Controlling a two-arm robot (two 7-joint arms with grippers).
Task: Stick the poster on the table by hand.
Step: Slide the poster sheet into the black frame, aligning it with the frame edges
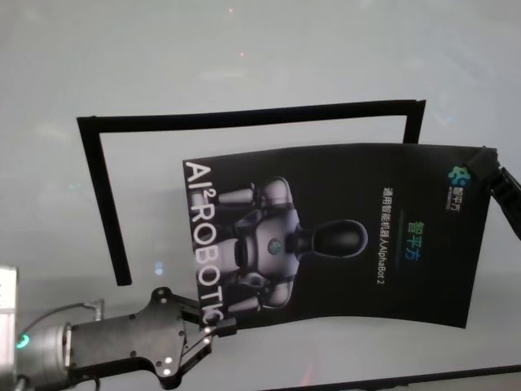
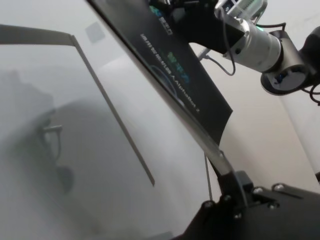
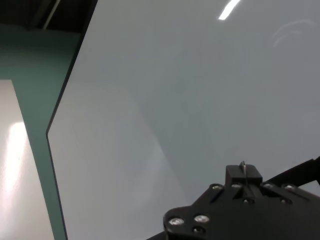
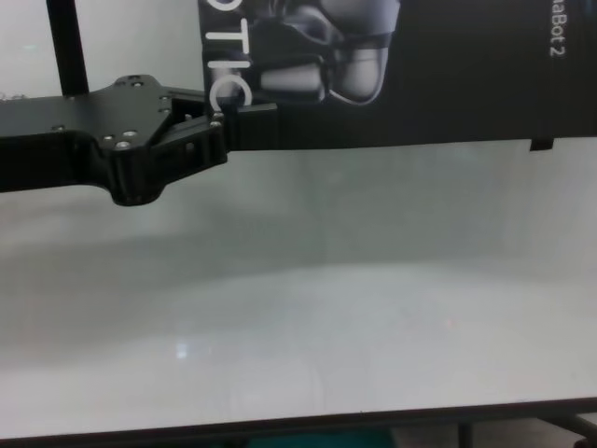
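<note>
Black poster point(image 1: 358, 236) hangs over your pale desk point(image 1: 244, 73). Your left tool point(image 1: 218, 327) pinches its near corner; your right tool point(image 1: 480, 163) pinches the far one.

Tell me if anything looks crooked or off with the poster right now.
Yes. The poster is not flat on the table: it hangs bowed between the left gripper and right gripper, and sits skewed against the black frame outline.
</note>
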